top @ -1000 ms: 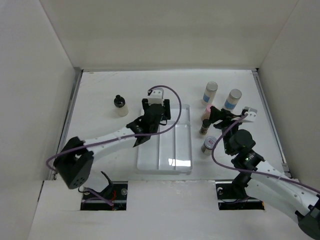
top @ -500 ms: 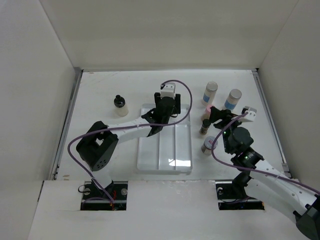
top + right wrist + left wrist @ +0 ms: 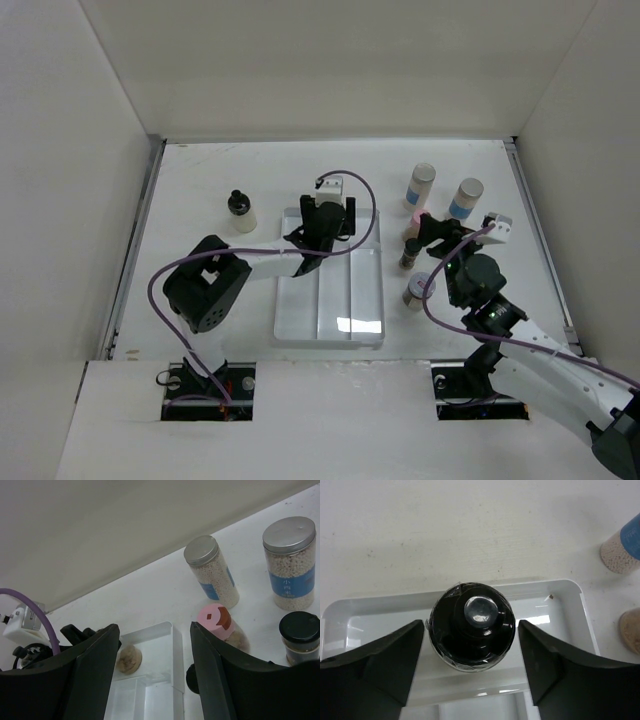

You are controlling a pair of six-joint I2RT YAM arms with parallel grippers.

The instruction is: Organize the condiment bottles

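The small bottle with the round black cap (image 3: 471, 624) stands at the 12 o'clock end of the white divided plastic tray (image 3: 565, 587), where we think it belongs. The left gripper (image 3: 471, 645) has its fingers apart, one on each side, not quite touching it. The right gripper (image 3: 155, 630) is apart and empty, facing the pink-capped bottle (image 3: 216, 620) at the tray's 3 o'clock. We see a white table (image 3: 200, 180) and white walls (image 3: 330, 60).

Tray (image 3: 555, 586): glossy white plastic, smooth; black cap (image 3: 472, 625): shiny plastic w/ glare; jar lid (image 3: 289, 534): silver metal, dull sheen; table (image 3: 470, 520): matt white, faintly speckled.
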